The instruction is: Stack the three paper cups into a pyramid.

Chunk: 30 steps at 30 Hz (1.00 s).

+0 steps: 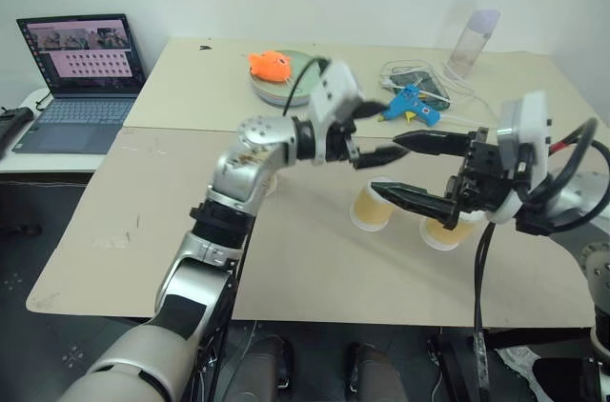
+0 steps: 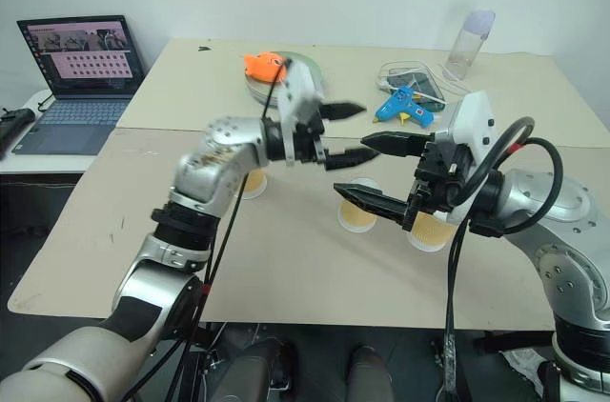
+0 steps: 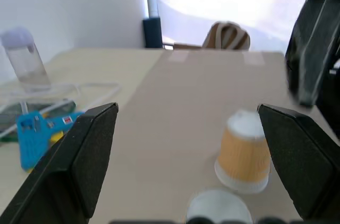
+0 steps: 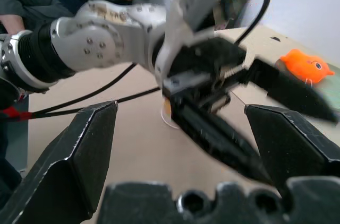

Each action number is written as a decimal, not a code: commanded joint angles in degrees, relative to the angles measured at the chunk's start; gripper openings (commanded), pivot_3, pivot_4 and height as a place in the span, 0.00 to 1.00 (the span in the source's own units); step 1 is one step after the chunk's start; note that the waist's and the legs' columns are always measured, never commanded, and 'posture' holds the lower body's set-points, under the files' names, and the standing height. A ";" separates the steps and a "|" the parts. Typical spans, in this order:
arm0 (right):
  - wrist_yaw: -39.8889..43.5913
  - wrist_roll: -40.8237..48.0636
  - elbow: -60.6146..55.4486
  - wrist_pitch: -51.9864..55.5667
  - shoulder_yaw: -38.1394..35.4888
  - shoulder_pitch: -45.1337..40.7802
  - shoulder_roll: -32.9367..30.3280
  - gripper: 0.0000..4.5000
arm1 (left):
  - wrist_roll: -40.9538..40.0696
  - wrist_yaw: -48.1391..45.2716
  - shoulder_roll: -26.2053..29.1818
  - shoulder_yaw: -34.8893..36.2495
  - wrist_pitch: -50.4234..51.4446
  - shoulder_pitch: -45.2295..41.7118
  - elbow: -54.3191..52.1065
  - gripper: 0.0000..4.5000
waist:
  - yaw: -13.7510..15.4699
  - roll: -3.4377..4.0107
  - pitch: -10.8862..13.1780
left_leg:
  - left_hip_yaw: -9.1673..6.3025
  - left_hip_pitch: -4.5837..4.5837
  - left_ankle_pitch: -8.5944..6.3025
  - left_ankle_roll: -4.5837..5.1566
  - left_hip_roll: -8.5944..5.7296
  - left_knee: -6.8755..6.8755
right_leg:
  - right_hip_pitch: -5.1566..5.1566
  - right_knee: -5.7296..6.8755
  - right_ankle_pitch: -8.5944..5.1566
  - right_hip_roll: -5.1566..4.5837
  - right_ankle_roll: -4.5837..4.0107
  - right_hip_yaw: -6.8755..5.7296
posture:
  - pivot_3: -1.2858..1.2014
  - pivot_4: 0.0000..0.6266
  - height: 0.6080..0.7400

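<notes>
Both end effectors hover above the desk (image 1: pixel 315 259) with fingers spread and nothing between them: the left end effector (image 1: pixel 375 133) reaches across toward the right end effector (image 1: pixel 412 169), probably lifted clear of the cups below. Two paper cups (image 1: pixel 373 207) (image 1: pixel 446 231) stand upside down near each other; a third (image 2: pixel 254 182) sits apart behind the left arm. Tan ribbed sides, white bases; no pyramid yet.

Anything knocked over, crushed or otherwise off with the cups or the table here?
Nothing stands out. The two paper cups in front stand upside down on the table, side by side and undented, with a third cup behind the left arm. Both the left gripper and the right gripper hang open above them, holding nothing.
</notes>
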 commanded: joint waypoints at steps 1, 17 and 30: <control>0.25 -0.23 -0.01 -0.38 0.13 0.09 -0.20 1.00 | 0.64 10.83 1.72 6.63 0.65 -1.03 -7.69 1.00 | -0.05 -0.04 0.01 | -0.01 0.02 0.00 -0.01 0.02 0.01 | 0.03 -0.01 0.00 0.07 0.00 0.00 | 0.52 0.24 1.00; 3.05 -4.94 6.63 -2.03 -0.50 4.42 -2.52 1.00 | 11.72 32.18 8.64 11.31 8.94 40.40 -34.53 1.00 | 0.39 0.00 0.00 | -0.01 0.55 -0.39 -0.78 0.05 -0.05 | 0.23 -0.06 0.00 0.11 -0.05 0.09 | 0.52 0.24 1.00; 7.39 -10.48 12.09 -4.78 -3.02 8.82 -4.14 1.00 | 8.75 29.55 10.27 10.98 5.07 37.15 -25.58 1.00 | 0.17 0.02 -0.01 | 0.02 0.62 -0.39 -0.78 0.07 -0.07 | 0.37 -0.03 -0.01 0.15 -0.04 0.10 | 0.52 0.24 1.00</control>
